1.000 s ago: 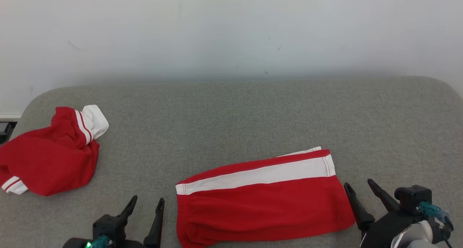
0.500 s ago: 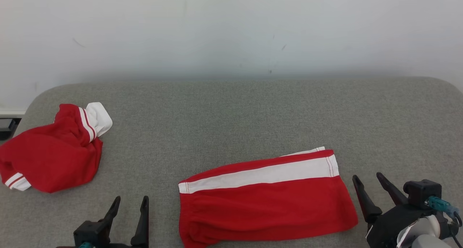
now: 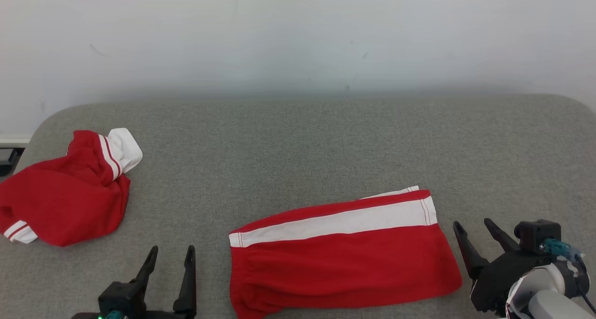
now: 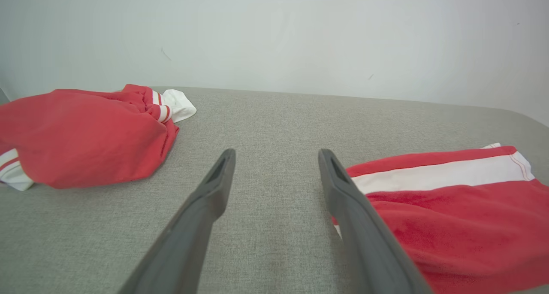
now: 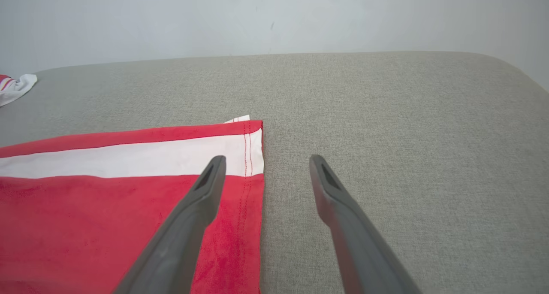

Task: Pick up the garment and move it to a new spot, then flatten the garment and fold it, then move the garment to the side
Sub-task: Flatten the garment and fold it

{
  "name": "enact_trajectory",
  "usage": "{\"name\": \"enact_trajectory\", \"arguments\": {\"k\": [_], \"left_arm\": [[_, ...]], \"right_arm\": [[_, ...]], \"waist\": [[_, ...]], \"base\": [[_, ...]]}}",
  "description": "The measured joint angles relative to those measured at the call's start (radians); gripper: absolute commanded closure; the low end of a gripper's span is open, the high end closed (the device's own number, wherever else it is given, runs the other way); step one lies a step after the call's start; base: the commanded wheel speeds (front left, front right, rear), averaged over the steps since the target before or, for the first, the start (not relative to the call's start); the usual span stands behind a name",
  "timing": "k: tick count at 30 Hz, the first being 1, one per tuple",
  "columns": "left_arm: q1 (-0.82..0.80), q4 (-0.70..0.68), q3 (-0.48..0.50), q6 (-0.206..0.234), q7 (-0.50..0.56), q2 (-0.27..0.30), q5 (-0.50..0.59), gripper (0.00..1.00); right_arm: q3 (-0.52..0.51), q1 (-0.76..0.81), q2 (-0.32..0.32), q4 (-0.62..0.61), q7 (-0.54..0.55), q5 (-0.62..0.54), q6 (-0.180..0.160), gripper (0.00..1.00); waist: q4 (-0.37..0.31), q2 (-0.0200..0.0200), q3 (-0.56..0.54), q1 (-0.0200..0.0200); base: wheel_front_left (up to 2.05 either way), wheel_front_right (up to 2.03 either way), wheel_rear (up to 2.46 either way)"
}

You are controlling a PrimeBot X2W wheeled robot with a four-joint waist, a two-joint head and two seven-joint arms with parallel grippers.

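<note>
Over the last second both my arms have drawn back from the folded garment (image 3: pixel 340 258). My left gripper (image 3: pixel 172 249) has slid left and now sits near me over bare cloth, well apart from the garment's left edge. My right gripper (image 3: pixel 471 223) has eased right, off the garment's right hem. Both have their fingers spread wide and hold nothing. The whole picture has shifted a little too, so my head has moved. The garment itself has not.

I take this to mean the fold is finished and released, and that moving the garment to the side is what remains.

The garment lies flat, near me and right of centre, as a long red rectangle. It has a white stripe along its far edge, stitched hems and a soft fleecy nap, with slight puckers at its left end. A second, crumpled garment (image 3: pixel 65 198) is heaped at the far left, red with white striped cuffs. The table (image 3: pixel 298 146) is padded in coarse grey weave with rounded corners, and behind it is a plain pale wall (image 3: pixel 298 39).
</note>
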Motion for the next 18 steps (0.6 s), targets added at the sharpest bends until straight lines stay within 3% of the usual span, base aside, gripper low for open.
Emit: {"name": "enact_trajectory", "arguments": {"k": [12, 18], "left_arm": [[-0.006, -0.019, -0.026, 0.000, 0.027, -0.022, 0.033, 0.00], [-0.015, -0.024, -0.025, 0.000, 0.035, -0.029, 0.039, 0.00]], "right_arm": [[0.056, -0.136, 0.035, 0.165, 0.172, 0.001, 0.002, 0.00], [0.068, -0.175, 0.065, 0.257, 0.234, 0.013, 0.021, 0.00]], "waist": [[0.056, 0.0000, 0.019, 0.0000], [0.084, 0.0000, 0.036, 0.0000]], "base": [[0.00, 0.00, 0.00], [0.00, 0.00, 0.00]]}}
